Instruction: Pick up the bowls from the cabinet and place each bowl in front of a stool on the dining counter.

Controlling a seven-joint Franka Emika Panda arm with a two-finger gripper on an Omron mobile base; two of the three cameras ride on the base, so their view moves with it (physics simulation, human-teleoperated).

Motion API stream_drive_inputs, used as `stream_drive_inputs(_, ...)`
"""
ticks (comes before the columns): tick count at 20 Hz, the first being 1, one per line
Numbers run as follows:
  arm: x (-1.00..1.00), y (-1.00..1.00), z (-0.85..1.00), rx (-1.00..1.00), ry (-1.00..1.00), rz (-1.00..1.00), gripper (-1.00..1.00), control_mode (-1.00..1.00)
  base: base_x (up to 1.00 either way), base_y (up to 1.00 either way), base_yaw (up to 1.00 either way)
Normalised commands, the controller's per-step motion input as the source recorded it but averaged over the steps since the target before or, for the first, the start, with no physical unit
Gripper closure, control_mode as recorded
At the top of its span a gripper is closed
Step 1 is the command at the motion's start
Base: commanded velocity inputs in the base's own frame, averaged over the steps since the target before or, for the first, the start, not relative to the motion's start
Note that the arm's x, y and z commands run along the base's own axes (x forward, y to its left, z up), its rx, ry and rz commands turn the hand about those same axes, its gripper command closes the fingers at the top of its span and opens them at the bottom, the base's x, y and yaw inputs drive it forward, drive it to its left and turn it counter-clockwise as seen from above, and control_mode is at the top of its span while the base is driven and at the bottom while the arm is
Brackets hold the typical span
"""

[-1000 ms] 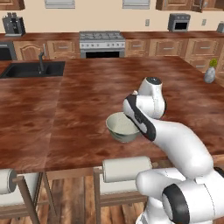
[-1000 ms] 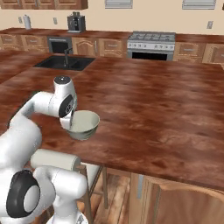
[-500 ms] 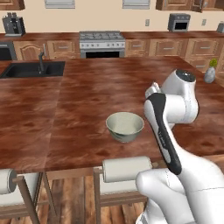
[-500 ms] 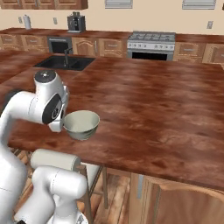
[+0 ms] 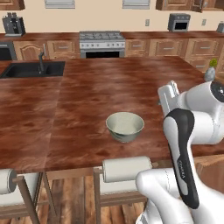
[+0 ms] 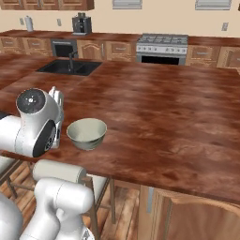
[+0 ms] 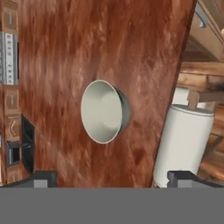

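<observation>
A dark green-grey bowl point(image 5: 125, 126) point(image 6: 87, 133) with a pale inside stands upright near the front edge of the dining counter point(image 5: 65, 109) point(image 6: 164, 108), right behind a stool point(image 5: 127, 169) point(image 6: 58, 171) with a white roll backrest. My gripper point(image 7: 113, 178) is open and empty. It hangs above and back from the bowl point(image 7: 104, 111), with the stool point(image 7: 186, 140) off to one side. In the base views my hand point(image 5: 168, 97) point(image 6: 56, 97) is raised beside the bowl and apart from it. Wall cabinets are partly in view at the top of the base views.
A dark sink with a tap point(image 5: 33, 70) point(image 6: 70, 68) is set in the counter's far left part. A second stool point(image 5: 6, 181) stands at the left. A small plant vase point(image 5: 210, 72) sits far right. A stove point(image 5: 99, 41) and base units line the back wall.
The arm has pulled up and away from the bowl, swinging to the bowl's right in the left base view. The bowl has stayed put on the counter.
</observation>
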Motion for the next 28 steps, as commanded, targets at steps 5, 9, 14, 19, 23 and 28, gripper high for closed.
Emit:
stream_drive_inputs(5, 0.0, 0.0, 0.38, 0.02, -0.16, 0.06, -1.0, -1.0, 0.0, 0.0, 0.0)
stream_drive_inputs(9, 0.0, 0.01, 0.28, 0.0, -0.06, 0.04, -1.0, -1.0, 0.0, 0.0, 0.0)
stream_drive_inputs(14, -0.01, 0.04, 0.19, 0.01, 0.05, 0.05, -1.0, -1.0, 0.0, 0.0, 0.0)
stream_drive_inputs(19, -0.24, 0.04, 0.44, 0.0, 0.29, 0.0, -1.0, -1.0, 0.0, 0.0, 0.0)
stream_drive_inputs(23, -0.16, 0.0, 0.28, 0.0, 0.23, 0.0, -1.0, 1.0, -0.03, 0.0, 0.0)
stream_drive_inputs(28, 0.0, 0.0, 0.0, 0.0, 0.0, 0.0, -1.0, 1.0, -0.64, -0.35, 0.0)
